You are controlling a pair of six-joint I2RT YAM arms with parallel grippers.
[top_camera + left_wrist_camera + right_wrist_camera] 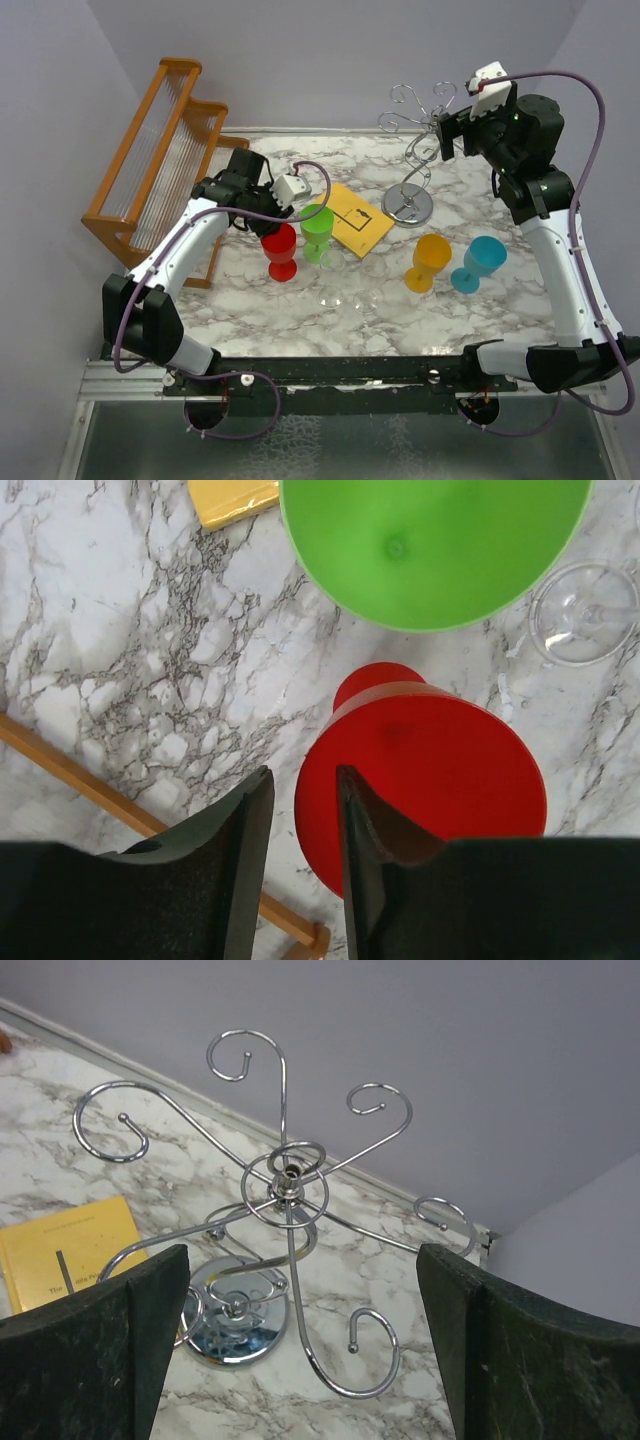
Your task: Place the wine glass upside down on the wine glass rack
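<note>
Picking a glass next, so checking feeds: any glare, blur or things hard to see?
Top external: clear wine glasses nearly vanish against the marble table. Left wrist: sharp, red wine glass evenly lit. Right wrist: wine glass rack crisp, base mirror-bright.

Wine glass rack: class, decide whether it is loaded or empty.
Empty. On the wine glass rack, every curled wire arm is bare; no glass hangs there.

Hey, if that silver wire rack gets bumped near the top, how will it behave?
The wine glass rack spreads wide above one thin stem, so a bump up high would probably rock or tip it. Its round metal base looks solid and likely steadies it somewhat. The thin wire may flex slightly.
</note>
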